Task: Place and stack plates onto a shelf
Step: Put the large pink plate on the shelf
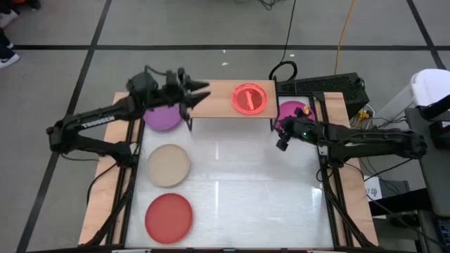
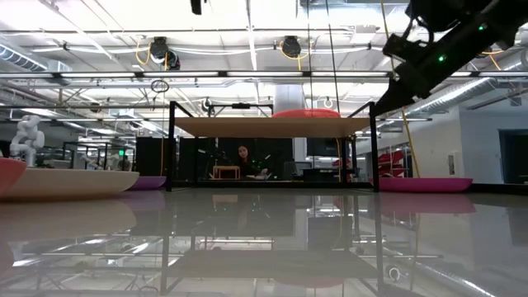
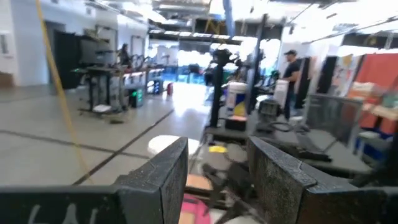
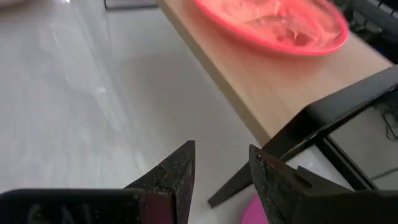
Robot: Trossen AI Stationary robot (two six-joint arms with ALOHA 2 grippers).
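We are hovering the left gripper [image 1: 199, 93], jaws parted and empty, at the shelf's [image 1: 218, 104] left end, above the purple plate [image 1: 162, 117]. The right gripper [image 1: 282, 140], also open and empty, is hanging by the shelf's right legs near the magenta plate [image 1: 290, 110]. We are risking clipping those legs or nudging the shelf's translucent plate [image 1: 249, 98]. The worktop's [image 1: 246, 190] near right corner is giving us room.

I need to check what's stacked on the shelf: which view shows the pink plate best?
The high view: the whole pink plate on the shelf. Right wrist shows it cropped, low view only its edge, left wrist nothing.
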